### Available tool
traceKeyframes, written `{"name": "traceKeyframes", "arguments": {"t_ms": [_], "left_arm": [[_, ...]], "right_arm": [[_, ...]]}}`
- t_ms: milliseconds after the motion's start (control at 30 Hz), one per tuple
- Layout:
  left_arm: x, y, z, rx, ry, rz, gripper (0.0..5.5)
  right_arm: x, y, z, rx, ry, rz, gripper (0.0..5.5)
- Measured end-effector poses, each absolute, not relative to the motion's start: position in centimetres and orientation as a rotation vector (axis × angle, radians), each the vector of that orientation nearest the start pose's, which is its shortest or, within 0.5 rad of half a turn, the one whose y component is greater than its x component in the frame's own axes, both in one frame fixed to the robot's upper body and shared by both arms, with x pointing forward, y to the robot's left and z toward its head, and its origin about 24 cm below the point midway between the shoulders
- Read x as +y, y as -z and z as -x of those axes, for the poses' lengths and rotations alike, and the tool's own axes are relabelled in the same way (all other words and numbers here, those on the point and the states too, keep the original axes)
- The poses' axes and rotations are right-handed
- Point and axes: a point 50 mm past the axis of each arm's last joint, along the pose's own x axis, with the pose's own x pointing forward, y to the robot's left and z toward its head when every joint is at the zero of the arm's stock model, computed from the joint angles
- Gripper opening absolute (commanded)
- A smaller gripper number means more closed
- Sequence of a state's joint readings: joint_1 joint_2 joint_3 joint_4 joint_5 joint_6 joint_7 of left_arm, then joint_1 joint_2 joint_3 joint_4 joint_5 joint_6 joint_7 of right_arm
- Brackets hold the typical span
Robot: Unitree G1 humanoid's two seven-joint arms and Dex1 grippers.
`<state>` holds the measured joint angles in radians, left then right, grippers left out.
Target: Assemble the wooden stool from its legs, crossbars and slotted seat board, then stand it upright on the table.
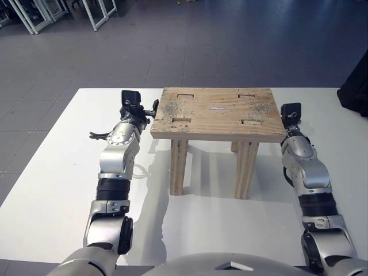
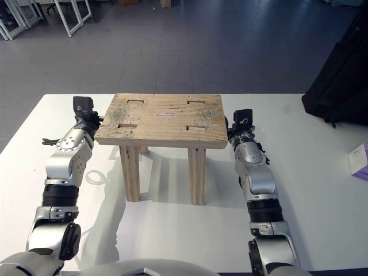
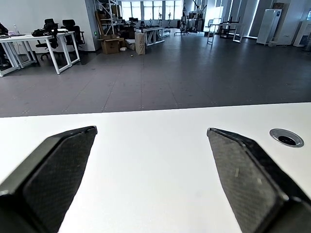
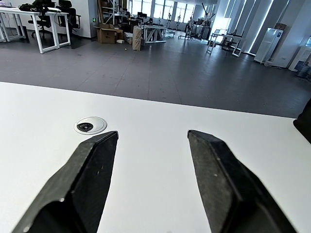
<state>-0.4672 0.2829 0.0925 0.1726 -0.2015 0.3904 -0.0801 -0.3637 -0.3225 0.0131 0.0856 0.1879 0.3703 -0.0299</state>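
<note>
The wooden stool [image 1: 215, 114] stands upright on the white table [image 1: 57, 155], its slotted seat board on top and its legs [image 1: 178, 167] under it. My left gripper [image 3: 150, 131] is just off the seat's left edge, open, with only bare table between its fingers [image 3: 58, 170]. In the left eye view the left gripper [image 1: 137, 108] sits close beside the seat's left end. My right gripper [image 4: 153, 133] is open too, close beside the seat's right end [image 1: 290, 112]. Neither gripper holds the stool.
A round cable grommet [image 4: 90, 125] is set in the table beyond the stool. A thin white loop [image 2: 96, 177] lies by my left arm. A small purple and white box [image 2: 359, 161] sits at the table's right edge, with a black bag [image 2: 339, 86] beyond it.
</note>
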Motion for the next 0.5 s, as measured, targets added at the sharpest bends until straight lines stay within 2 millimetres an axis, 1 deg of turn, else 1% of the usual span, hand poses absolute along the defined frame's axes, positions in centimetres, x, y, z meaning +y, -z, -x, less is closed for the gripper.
{"name": "traceKeyframes", "arguments": {"t_ms": [100,200,367,500], "left_arm": [[19.86,-11.4,-33.67,0.076,0.042,-0.035,4.19],[19.87,-11.42,-33.67,0.074,0.041,-0.028,4.19],[19.98,-11.46,-33.65,0.07,0.035,-0.015,4.19],[19.67,-11.37,-33.68,0.071,0.042,-0.007,4.19]], "right_arm": [[-18.98,-9.99,-32.08,0.086,-0.017,0.147,2.63],[-19.56,-10.18,-32.08,0.08,0.006,0.151,2.63],[-19.12,-10.03,-32.1,0.08,-0.001,0.136,2.63],[-19.79,-10.58,-32.28,0.063,0.031,0.133,2.63]]}}
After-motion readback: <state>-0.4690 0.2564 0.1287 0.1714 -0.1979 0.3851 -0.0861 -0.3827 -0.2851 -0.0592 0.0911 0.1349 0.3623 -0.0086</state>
